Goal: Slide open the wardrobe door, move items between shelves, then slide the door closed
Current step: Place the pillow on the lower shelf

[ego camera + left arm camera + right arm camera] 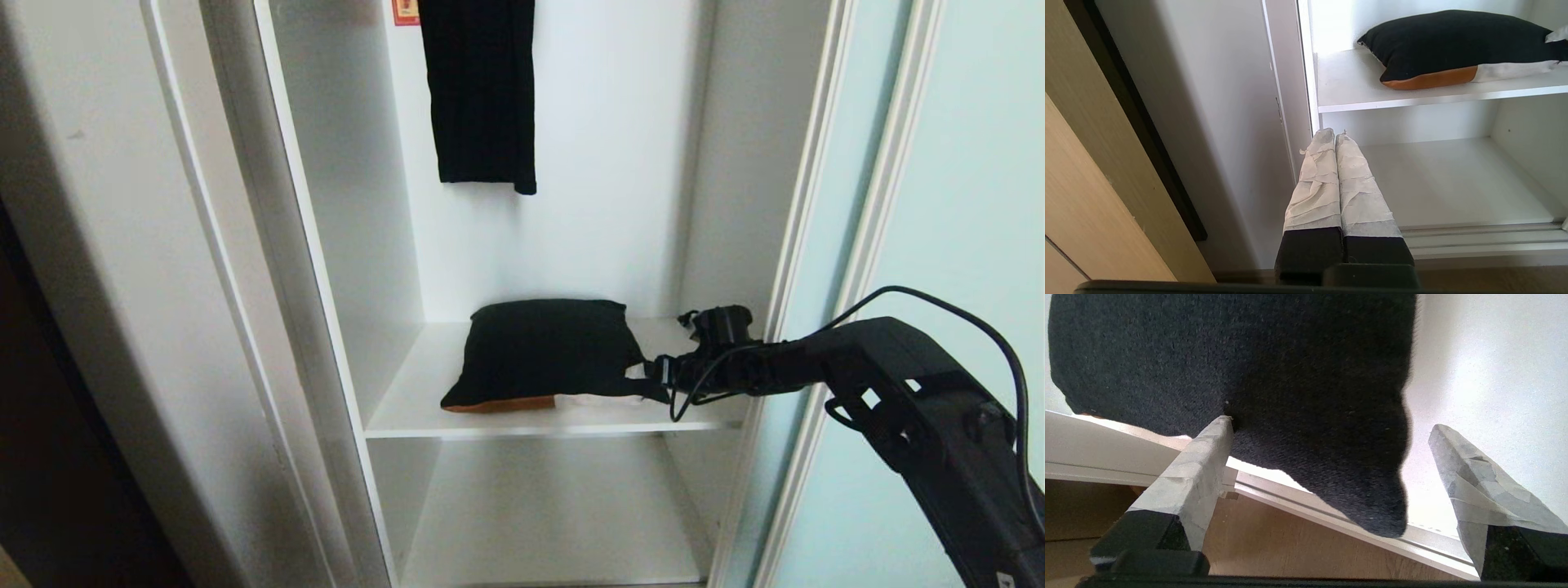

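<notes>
The bundle [543,351] (black on top, with an orange strip and a white strip along its front underside) lies on the upper shelf [424,408], near the middle and close to the front edge. The lower shelf [555,523] sits beneath it. The right gripper [657,371] reaches in from the right side of the shelf, level with the bundle's right end; in the right wrist view its taped fingers [1202,473] stand wide apart on either side of the bundle's dark corner [1331,465], one fingertip touching the fabric, the other clear of it, so nothing is clamped. The door [963,204], pale aqua glass in a light frame, is slid over to the right, leaving the compartment open. A black garment [482,90] hangs above at the back. Beside it is a small red-and-yellow label [406,11], its writing too small to read. The left gripper [1336,136] is low by the wardrobe's left post [1286,81], its fingers pressed together on nothing.
</notes>
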